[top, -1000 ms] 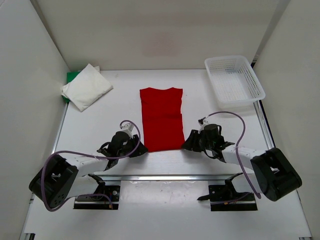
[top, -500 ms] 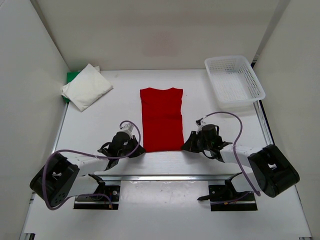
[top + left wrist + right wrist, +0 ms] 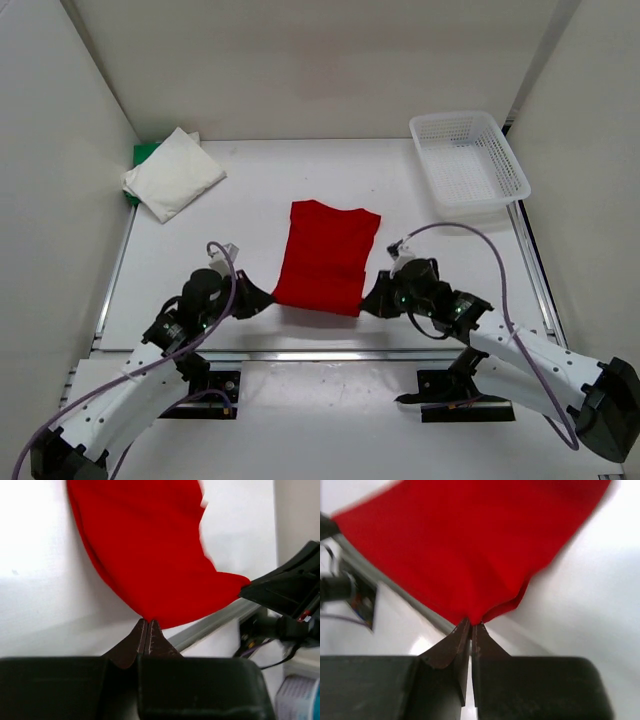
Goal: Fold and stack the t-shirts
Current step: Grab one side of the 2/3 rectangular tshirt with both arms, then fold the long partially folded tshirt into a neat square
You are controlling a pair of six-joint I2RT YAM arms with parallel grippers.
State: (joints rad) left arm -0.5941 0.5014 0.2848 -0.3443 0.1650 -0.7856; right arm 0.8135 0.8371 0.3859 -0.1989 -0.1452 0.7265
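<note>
Left gripper (image 3: pixel 265 297) and right gripper (image 3: pixel 369 302) have just pinched shut on the red shirt's (image 3: pixel 328 255) near corners and raised them. The shirt sags mid-frame between them, far end on the table (image 3: pixel 240 215), so the fold is likely starting.

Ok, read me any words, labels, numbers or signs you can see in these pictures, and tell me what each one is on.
No text can be read in any view.
Red t-shirt: plain, no print.
White t-shirt and green t-shirt: no print showing.
Mesh basket: no label showing.
Pale object at the lower right corner of the left wrist view: faint bluish marks, too blurred to read.
</note>
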